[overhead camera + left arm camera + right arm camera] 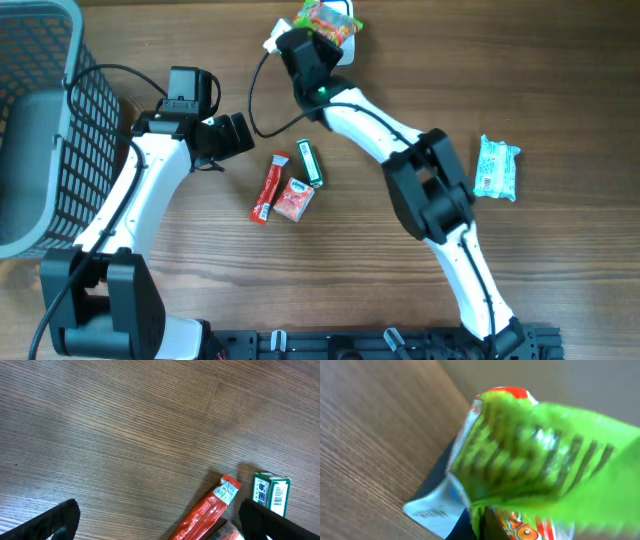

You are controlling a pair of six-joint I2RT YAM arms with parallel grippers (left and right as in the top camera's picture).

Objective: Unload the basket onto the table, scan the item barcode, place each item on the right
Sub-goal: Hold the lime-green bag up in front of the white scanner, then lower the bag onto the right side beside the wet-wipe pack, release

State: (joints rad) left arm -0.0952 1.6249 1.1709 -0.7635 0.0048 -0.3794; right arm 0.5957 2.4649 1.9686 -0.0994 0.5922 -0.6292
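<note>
right tool point(316, 36) clamped on green snack bag point(330, 20) | bag light, crinkly, slippery; pinch the sealed edge | dark bars point(540, 452) maybe barcode, blurred | left tool point(238, 135) spread wide, empty

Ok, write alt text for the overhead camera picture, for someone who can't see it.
From above, the right gripper holds a green snack packet at the far edge of a wooden table. The left gripper hangs open near a red sachet, a green box and a small orange packet; a pale blue packet lies right, a grey basket left.
</note>
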